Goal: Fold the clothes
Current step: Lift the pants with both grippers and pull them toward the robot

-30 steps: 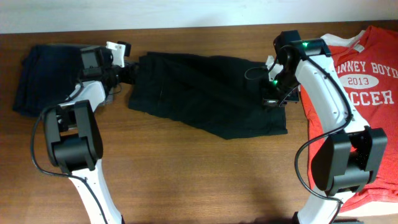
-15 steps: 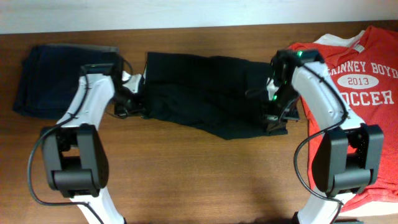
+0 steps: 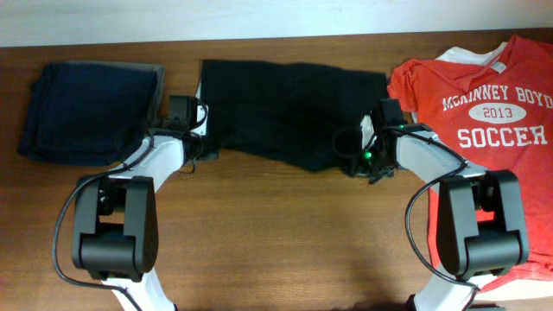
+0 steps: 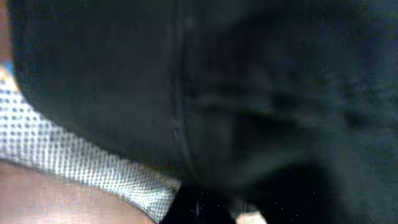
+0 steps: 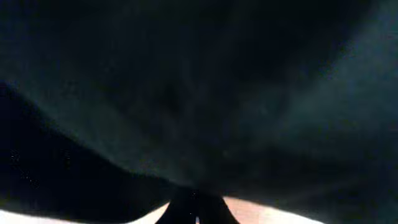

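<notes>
The black shorts [image 3: 289, 108] are lying spread across the far middle of the wooden table [image 3: 285, 250], their lower edge dipping towards the right; the left gripper [image 3: 202, 147] is pinching closed at their lower left corner; the right gripper [image 3: 354, 162] is pinching closed at their lower right corner; a navy folded garment [image 3: 86, 112] is lying at the far left; a red T-shirt [image 3: 484, 112] with white SOCCER lettering is lying flat on the right, its sleeve just beside the shorts.

black shorts [image 3: 294, 108] stretching between the left fingers [image 3: 206, 149] and right fingers [image 3: 356, 161], navy folded garment [image 3: 86, 112] crowding outward of the left fingers, red T-shirt [image 3: 484, 112] lying just outward of the right fingers, bare wooden surface [image 3: 276, 233] lying open nearward of both
</notes>
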Motion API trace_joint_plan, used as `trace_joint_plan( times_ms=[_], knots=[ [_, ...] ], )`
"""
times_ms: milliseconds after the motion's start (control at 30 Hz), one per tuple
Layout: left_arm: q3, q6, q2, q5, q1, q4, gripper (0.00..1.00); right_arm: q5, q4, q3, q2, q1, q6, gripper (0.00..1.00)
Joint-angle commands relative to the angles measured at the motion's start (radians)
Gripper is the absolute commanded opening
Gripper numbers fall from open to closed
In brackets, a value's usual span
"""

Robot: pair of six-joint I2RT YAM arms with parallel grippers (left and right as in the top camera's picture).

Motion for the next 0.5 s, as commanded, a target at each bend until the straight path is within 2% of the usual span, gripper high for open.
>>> trace_joint_plan(
  times_ms=[0,100,200,333,467],
  knots=[
    [-0.05,0.01,0.047,-0.098,0.002,0.105,0.01,0.082,0.058,-0.014,0.034,0.005,0.011,0.04],
    [-0.037,0.01,0.012,-0.101,0.007,0.083,0.01,0.082,-0.076,0.053,0.02,0.005,0.01,0.04],
    [-0.034,0.009,-0.142,-0.101,0.007,-0.05,0.0,0.078,-0.283,0.164,-0.04,0.005,0.003,0.04],
    [-0.034,-0.036,-0.396,-0.101,0.007,-0.274,0.0,0.041,-0.547,0.213,-0.155,0.005,0.004,0.04],
    [-0.035,-0.144,-0.505,-0.101,0.006,-0.552,0.01,0.033,-0.75,0.211,-0.171,0.005,0.004,0.04]
  ],
)
